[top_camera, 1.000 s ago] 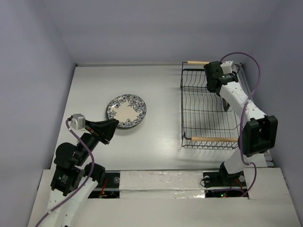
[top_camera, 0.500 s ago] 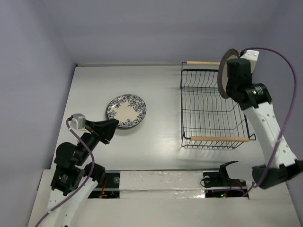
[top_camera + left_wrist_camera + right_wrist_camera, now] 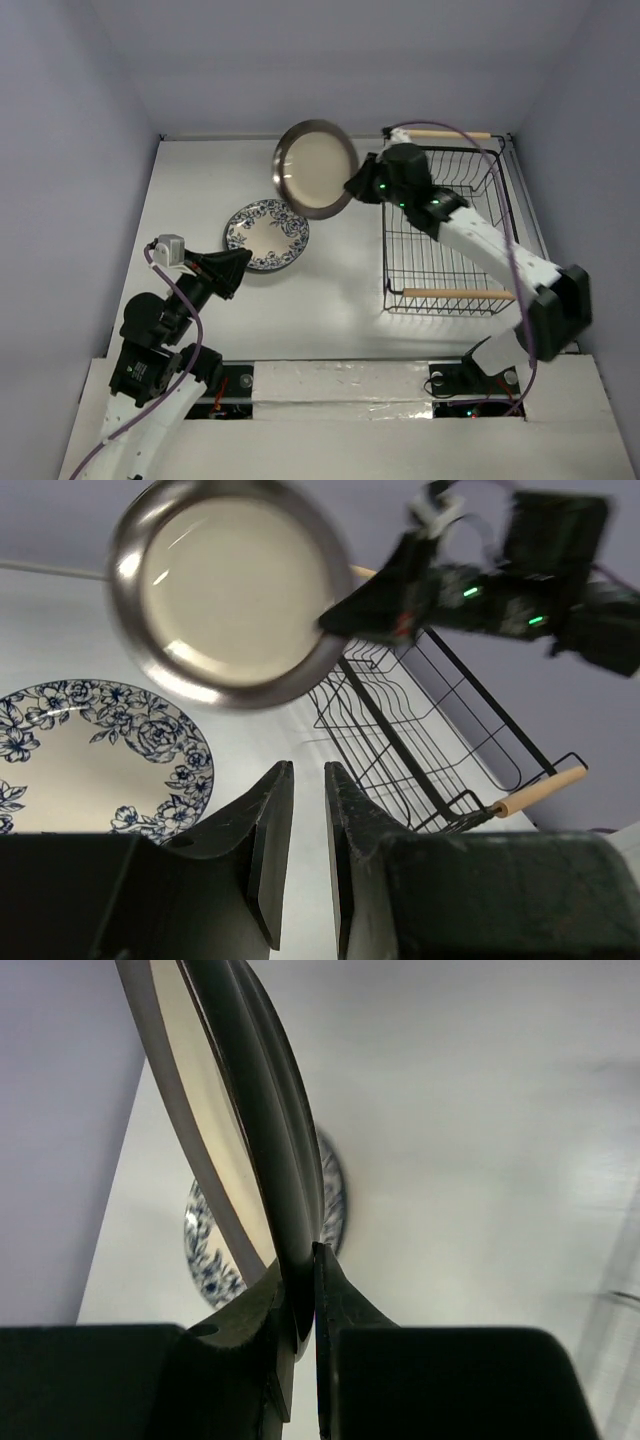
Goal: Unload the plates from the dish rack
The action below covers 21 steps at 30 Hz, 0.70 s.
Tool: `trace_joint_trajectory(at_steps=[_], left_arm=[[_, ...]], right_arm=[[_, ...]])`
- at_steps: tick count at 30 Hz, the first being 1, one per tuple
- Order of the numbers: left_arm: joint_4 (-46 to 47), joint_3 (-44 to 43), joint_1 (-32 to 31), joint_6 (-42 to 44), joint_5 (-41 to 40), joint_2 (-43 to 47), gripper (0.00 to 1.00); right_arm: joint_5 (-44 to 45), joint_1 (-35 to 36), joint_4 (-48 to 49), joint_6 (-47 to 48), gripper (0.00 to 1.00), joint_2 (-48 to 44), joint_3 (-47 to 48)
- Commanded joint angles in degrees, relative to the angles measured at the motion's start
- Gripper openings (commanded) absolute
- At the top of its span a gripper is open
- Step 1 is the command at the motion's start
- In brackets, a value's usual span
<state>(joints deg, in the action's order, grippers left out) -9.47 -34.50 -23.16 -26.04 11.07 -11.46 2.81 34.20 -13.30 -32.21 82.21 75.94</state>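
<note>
At the near left, the left arm's black two-fingered tool (image 3: 243, 260) hangs low over the white bench (image 3: 340, 290). Its jaws are parted by a narrow gap with nothing between them, so it is released. Its tips point to the far right and stand just beside the near left rim of a white round plate with a dark blue floral pattern (image 3: 267, 234), apart from it. That plate lies flat on the bench, left of centre.

Further right and further away, a brown-rimmed cream round plate (image 3: 315, 168) is held up in the air. It is tilted steeply with its cream face turned toward the near left, and it hangs above the far right edge of the floral plate. The right tool (image 3: 355, 187) is clenched on this plate's right rim, one finger on the cream face and the other on the dark underside. In the right wrist view the rim sits deep between the fingers, and the floral plate shows below and beyond it. The right arm reaches in from the right.

To the right stands the rectangular black wire dish rack (image 3: 386, 230), with a light wooden rod handle at its near end and another at its far end. The held plate is left of the rack's far left corner and outside it.
</note>
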Motion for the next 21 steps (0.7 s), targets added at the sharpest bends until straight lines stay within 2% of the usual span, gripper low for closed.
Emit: trace_joint_trajectory(at_steps=[1,6,14,16,21], left_arm=[[1.6,-0.8,-0.2,-0.2,-1.2,-0.8,0.16],[1.4,-0.9,-0.2,-0.2,-1.7,-2.1,0.16],[1.2,-1.0,-0.2,-0.3,-2.3,-3.3,0.16],[1.1,-1.0,-0.2,-0.2,-2.5,-3.4,0.16],[1.0,-1.1,-0.2,-0.3,-3.0,-3.8,0.16]], right_arm=[[-12.2,3.6,23.7,-10.0,0.0,5.9,1.0],[-15.8,8.0,31.3,-16.8,0.0,16.7,2.6],[-17.8,9.0,37.4,-22.6,0.0,24.2,0.5],[-17.9,9.6,37.3,-22.8,0.03,25.5,0.3],[-16.8,10.8,35.8,-21.7,0.17,25.9,-2.2]])
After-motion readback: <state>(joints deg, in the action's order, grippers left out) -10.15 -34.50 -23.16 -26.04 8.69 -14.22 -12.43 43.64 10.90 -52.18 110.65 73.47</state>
